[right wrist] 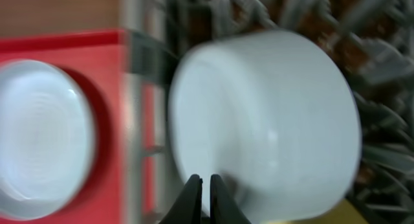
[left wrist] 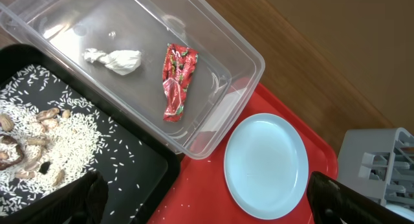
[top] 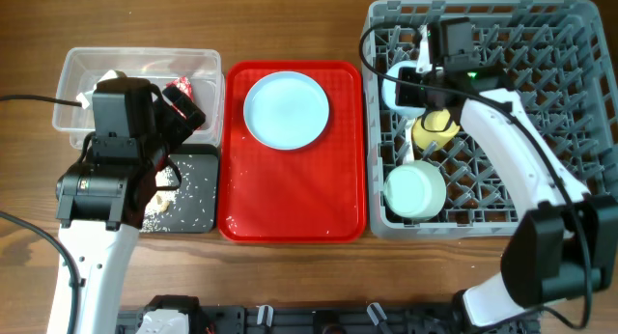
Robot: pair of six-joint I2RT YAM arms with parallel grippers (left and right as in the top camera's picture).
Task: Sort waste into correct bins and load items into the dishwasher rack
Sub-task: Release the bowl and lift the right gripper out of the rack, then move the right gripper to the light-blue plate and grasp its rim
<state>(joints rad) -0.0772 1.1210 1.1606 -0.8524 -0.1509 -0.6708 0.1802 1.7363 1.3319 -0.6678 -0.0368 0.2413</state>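
The red snack wrapper and the white tissue wad lie in the clear tub. Rice scraps with brown bits lie in the black tray. The light blue plate sits on the red serving tray. My left gripper is open and empty above the black tray's edge. In the grey rack are the yellow cup and the pale green bowl. My right gripper is shut and empty above the pale blue-white bowl at the rack's left side. White cutlery is in the grey rack.
The red serving tray lies between the bins and the rack, with a few rice grains on it. The left arm covers part of the tub and black tray in the overhead view. The right wrist view is blurred.
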